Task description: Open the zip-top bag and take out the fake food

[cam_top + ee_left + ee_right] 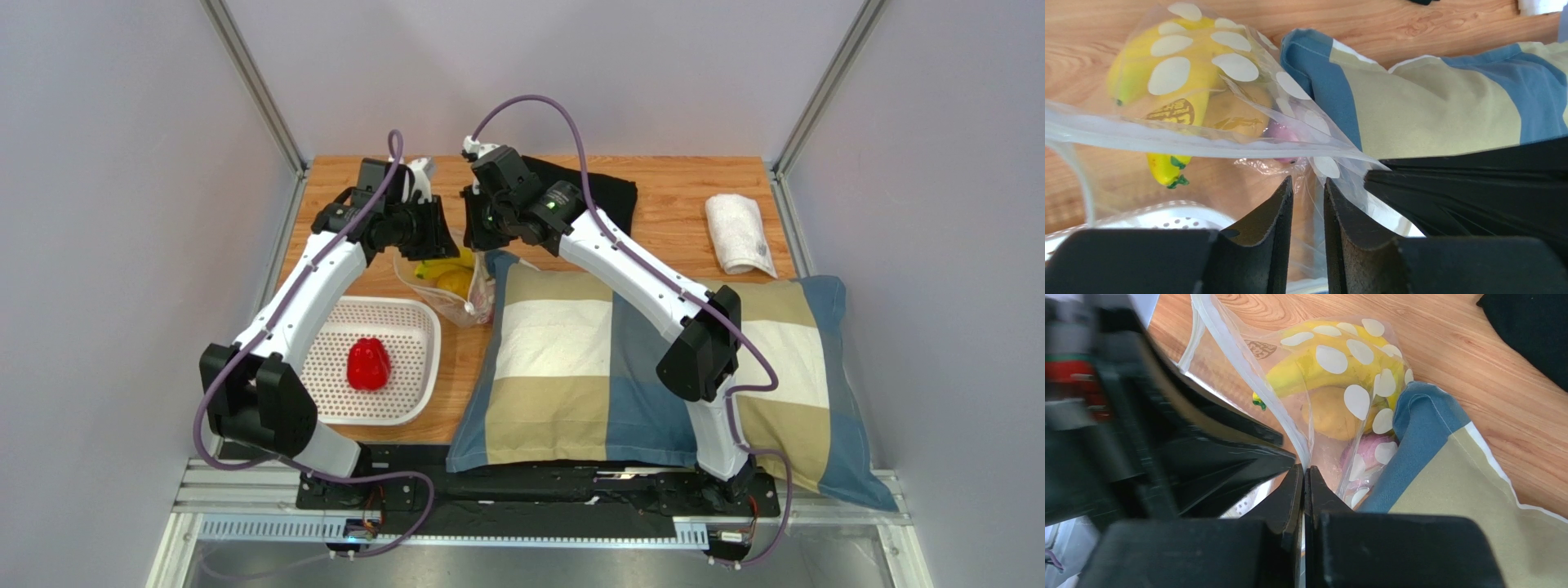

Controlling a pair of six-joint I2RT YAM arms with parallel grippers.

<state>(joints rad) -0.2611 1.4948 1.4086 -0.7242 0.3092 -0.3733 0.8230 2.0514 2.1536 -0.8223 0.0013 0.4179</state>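
Because the clear, crinkly zip-top bag printed with whitish round spots [456,288] must be spread at its mouth before its contents can be lifted out, both arms reach to the far middle of the wooden table [669,196] and meet just above it. The bag lies between the white perforated plastic tray [405,368] and the checked blue, cream and tan pillow [577,355], its side pressed against the pillow's corner. The right gripper [1303,474] has its fingers pressed tight together on the bag's rim, probably to anchor one lip. The left gripper [1308,184] faces it, almost touching, its fingers a narrow gap apart with plastic film running through that gap; they do not look clamped, so I judge it is seeking the opposite lip. Inside the bag sit the yellow plastic banana bunch [1315,373], the orange-yellow mango-like fruit [1333,413] and the purplish-pink toy onion [1281,131]. The red plastic bell pepper [368,364] rests in the tray, well apart from the bag. The left arm slants in from the tray side, and the right arm stretches diagonally over the pillow, both wrists tipped downward.
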